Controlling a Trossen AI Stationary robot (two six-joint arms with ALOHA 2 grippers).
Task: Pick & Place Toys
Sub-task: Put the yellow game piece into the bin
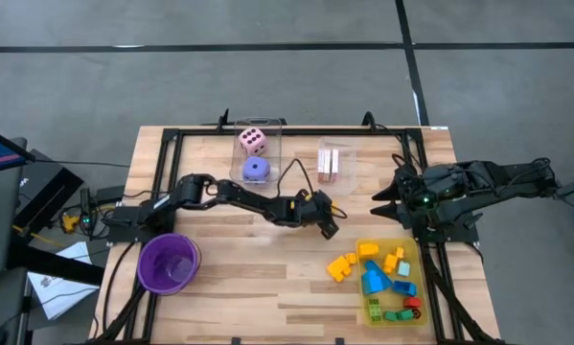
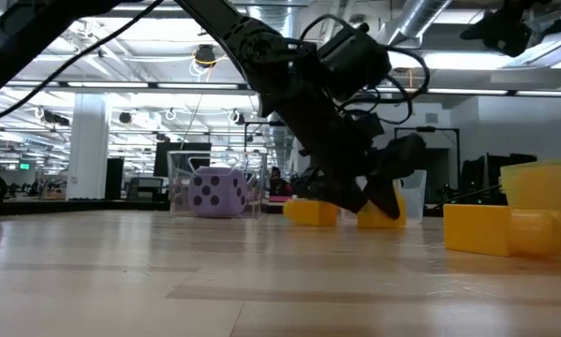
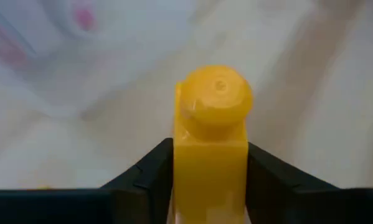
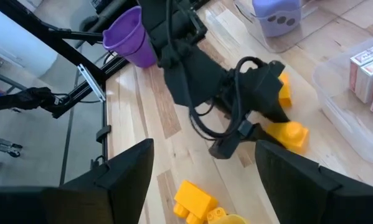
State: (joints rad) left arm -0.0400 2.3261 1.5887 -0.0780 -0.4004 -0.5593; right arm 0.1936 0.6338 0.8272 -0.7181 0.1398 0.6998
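Left gripper (image 3: 210,186) pinches your yellow block (image 3: 211,134) by its flat sides, stud outward | right gripper (image 4: 202,171) wide, empty, waits by yellow tray (image 1: 417,287) | grip looks square, good for lifting.

Overhead, table-level and two wrist views, all sharing the table (image 1: 219,287).

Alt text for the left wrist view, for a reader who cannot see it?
A yellow plastic block with a round stud on top stands between the left gripper's two dark fingers, which press against its sides. Behind it is blurred light wood table.
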